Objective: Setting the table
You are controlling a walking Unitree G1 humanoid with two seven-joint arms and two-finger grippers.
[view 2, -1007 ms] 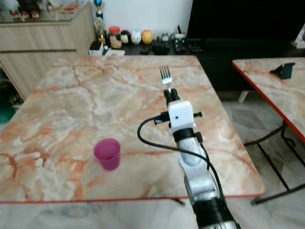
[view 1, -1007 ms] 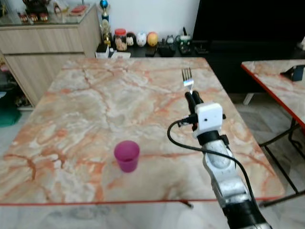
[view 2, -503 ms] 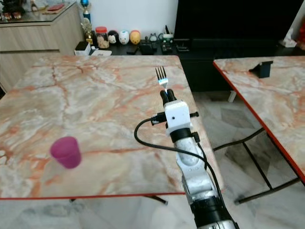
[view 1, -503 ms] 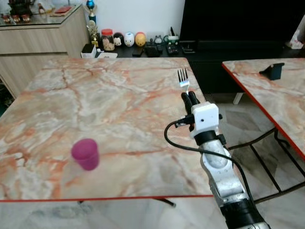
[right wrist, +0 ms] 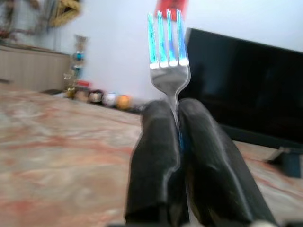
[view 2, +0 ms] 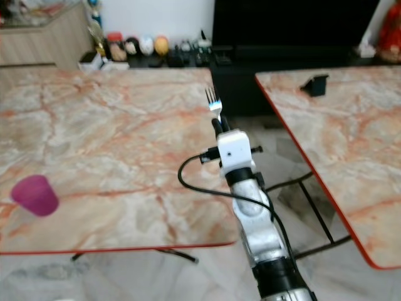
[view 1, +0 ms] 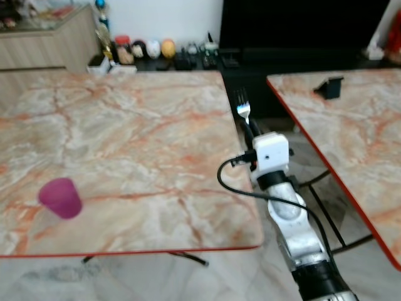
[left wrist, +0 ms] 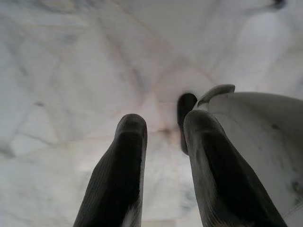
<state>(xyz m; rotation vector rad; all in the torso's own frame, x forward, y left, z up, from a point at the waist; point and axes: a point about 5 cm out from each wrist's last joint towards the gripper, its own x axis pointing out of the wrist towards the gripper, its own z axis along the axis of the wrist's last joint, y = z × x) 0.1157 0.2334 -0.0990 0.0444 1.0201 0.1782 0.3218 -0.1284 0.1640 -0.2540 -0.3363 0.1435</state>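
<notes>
Right gripper [view 1: 249,130] is clamped on a fork [view 1: 242,108], tines upright, at the marble table's [view 1: 138,132] right edge. A pink cup [view 1: 60,197] stands placed. Fork unplaced; setting barely begun. Left gripper [left wrist: 163,142] hangs idle, fingers parted, empty.

Silver right arm [view 1: 294,232], white wrist box, black cable, black-fingered tool [view 1: 250,129]

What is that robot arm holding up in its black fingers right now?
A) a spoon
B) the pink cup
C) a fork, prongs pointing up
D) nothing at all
C: the right gripper has its fingers closed on the handle of a fork, whose four prongs stand upward, while the pink cup sits apart on the marble table.
</notes>
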